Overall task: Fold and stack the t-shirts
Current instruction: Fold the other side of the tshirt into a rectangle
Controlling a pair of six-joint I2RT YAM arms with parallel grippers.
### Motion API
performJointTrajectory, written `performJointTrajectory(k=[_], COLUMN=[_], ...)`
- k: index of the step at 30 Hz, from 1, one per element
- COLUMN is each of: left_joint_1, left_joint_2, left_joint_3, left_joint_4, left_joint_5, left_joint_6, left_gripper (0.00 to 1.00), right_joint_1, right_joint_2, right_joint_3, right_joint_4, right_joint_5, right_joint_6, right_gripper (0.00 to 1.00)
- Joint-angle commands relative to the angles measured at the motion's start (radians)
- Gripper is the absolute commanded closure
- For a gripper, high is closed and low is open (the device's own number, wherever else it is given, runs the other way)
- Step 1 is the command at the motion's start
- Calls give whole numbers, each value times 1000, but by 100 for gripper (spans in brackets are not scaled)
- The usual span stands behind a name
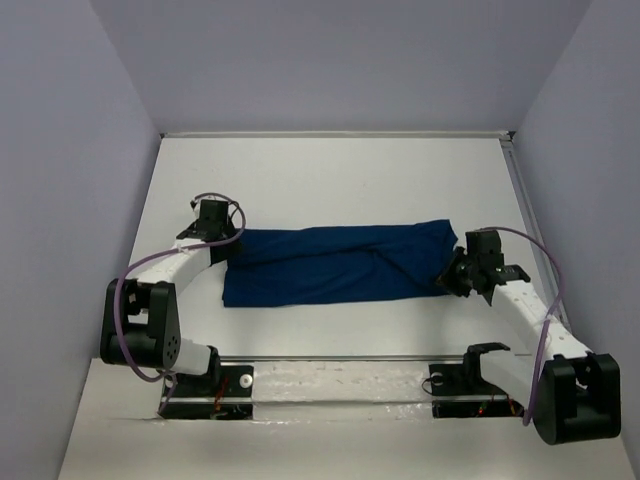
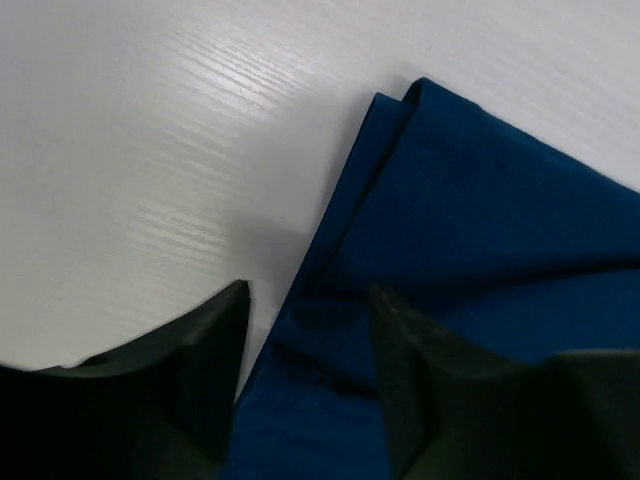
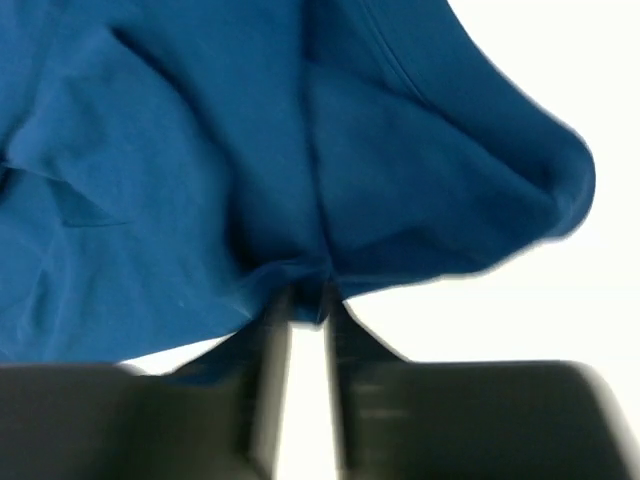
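The dark navy t-shirt [image 1: 330, 265] lies folded into a long band across the middle of the white table; its print is hidden. My left gripper [image 1: 225, 250] is at the band's left end. In the left wrist view it [image 2: 308, 290] is open, one finger [image 2: 215, 340] over bare table and the other [image 2: 410, 350] over the cloth [image 2: 480, 220], with the shirt's folded edge between them. My right gripper [image 1: 448, 278] is at the band's right end. In the right wrist view it [image 3: 307, 300] is shut on a bunched pinch of the cloth [image 3: 200, 150], which puckers toward the fingertips.
The white table [image 1: 330, 175] is enclosed by lavender walls at the back and sides. A metal strip [image 1: 525, 215] runs along its right edge. A clear rail [image 1: 340, 358] crosses the near edge between the two arm bases.
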Motion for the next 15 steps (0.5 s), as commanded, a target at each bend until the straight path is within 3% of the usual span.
performJointTrajectory(k=[1, 2, 6, 7, 8, 9, 11, 13, 15], left_joint_1=[-3, -3, -3, -3, -3, -12, -25, -41, -52], left_joint_2=[-24, -56, -150, -179, -190, -196, -186, -160, -109], left_joint_3=[5, 8, 35, 41, 41, 40, 41, 41, 35], left_joint_4=[-16, -16, -15, -12, 4, 11, 22, 41, 53], left_joint_5=[1, 1, 18, 23, 44, 61, 82, 95, 107], left_joint_6=[-28, -28, -33, -37, -48, -48, -72, -83, -92], left_gripper=[37, 33, 30, 30, 31, 31, 33, 35, 36], right_joint_1=[-7, -7, -7, -7, -7, -7, -7, 2, 2], right_joint_2=[-10, -12, -33, -15, 2, 23, 109, 164, 244], right_joint_3=[7, 25, 132, 145, 162, 162, 189, 208, 249], right_joint_4=[12, 0, -9, 2, 15, 28, 69, 95, 117], right_joint_5=[-8, -4, -25, -52, -69, -88, -122, -113, -116], right_joint_6=[28, -6, -86, -109, -118, -123, -136, -155, -179], right_gripper=[53, 40, 36, 55, 64, 80, 98, 97, 73])
